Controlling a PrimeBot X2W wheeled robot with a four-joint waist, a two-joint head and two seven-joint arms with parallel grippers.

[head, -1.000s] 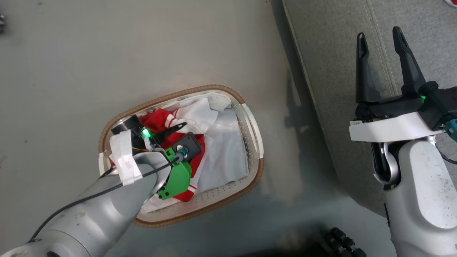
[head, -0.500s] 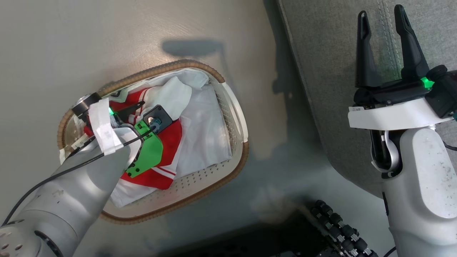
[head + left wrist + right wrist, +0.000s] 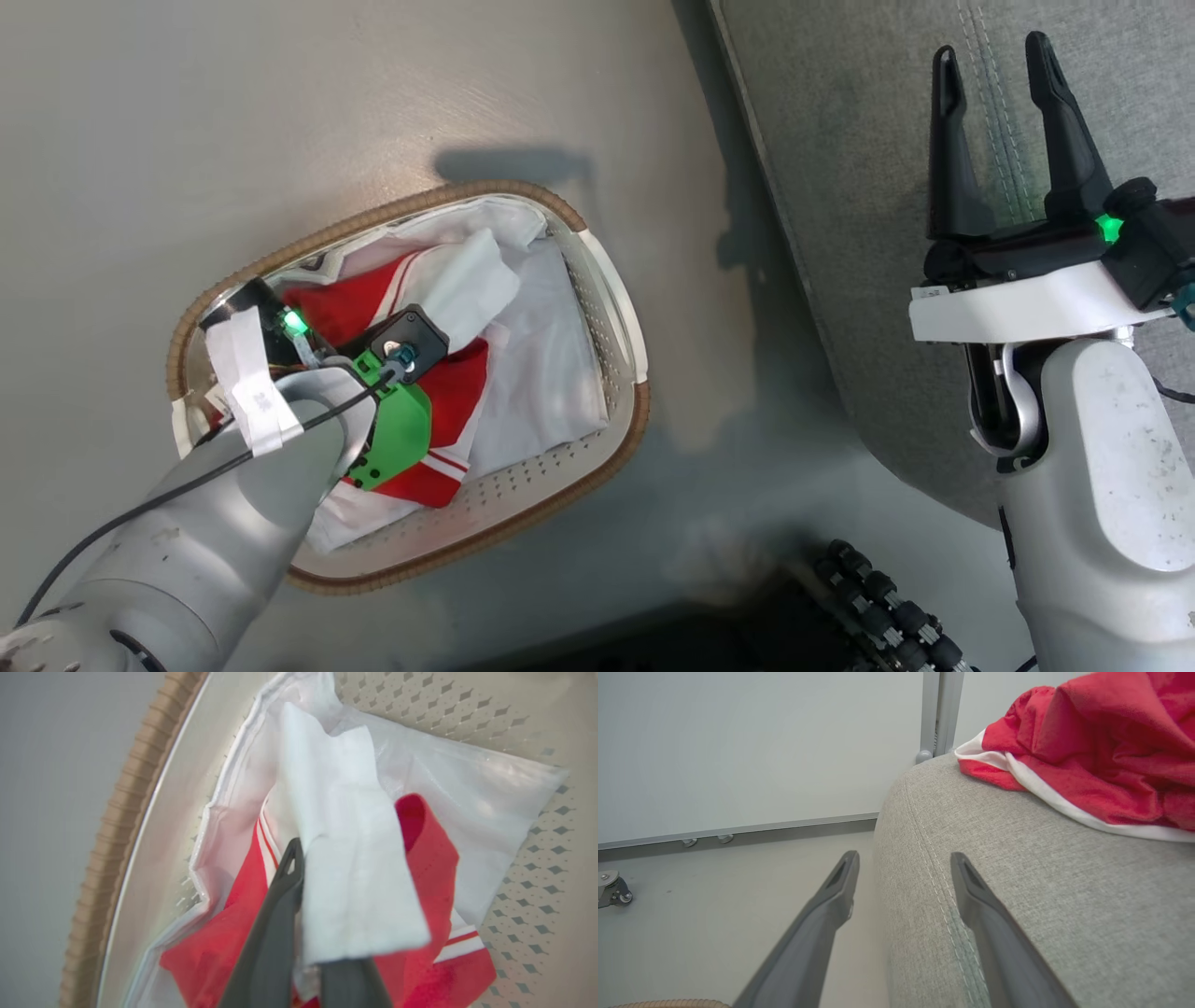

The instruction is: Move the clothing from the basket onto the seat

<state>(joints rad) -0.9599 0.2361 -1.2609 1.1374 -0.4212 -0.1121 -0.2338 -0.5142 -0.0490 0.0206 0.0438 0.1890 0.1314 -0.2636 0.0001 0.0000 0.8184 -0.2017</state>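
The oval cream basket [image 3: 392, 207] with a brown rim stands on the floor, left of the grey seat [image 3: 859, 187]. Red and white clothing [image 3: 457, 392] lies bunched in it on a glossy white liner [image 3: 560, 355]. My left arm reaches down into the basket. In the left wrist view my left gripper [image 3: 306, 863] is shut on the clothing [image 3: 434, 868], and a white panel [image 3: 355, 882] drapes over one finger. My right gripper [image 3: 994, 65] hovers open over the seat's edge [image 3: 1041, 896], holding nothing. Another red garment [image 3: 1101, 751] lies on the seat.
The pale floor surrounds the basket. My black wheeled base [image 3: 887, 607] shows at the bottom edge. Beyond the seat stand a pale wall panel, a metal post [image 3: 936, 714] and a small caster [image 3: 612, 889] on the floor.
The head camera has shifted, so the whole picture moved. My left gripper's finger, seen spread over the jersey before, is now under the wrist. The white panel has bunched up higher. The right gripper stays open.
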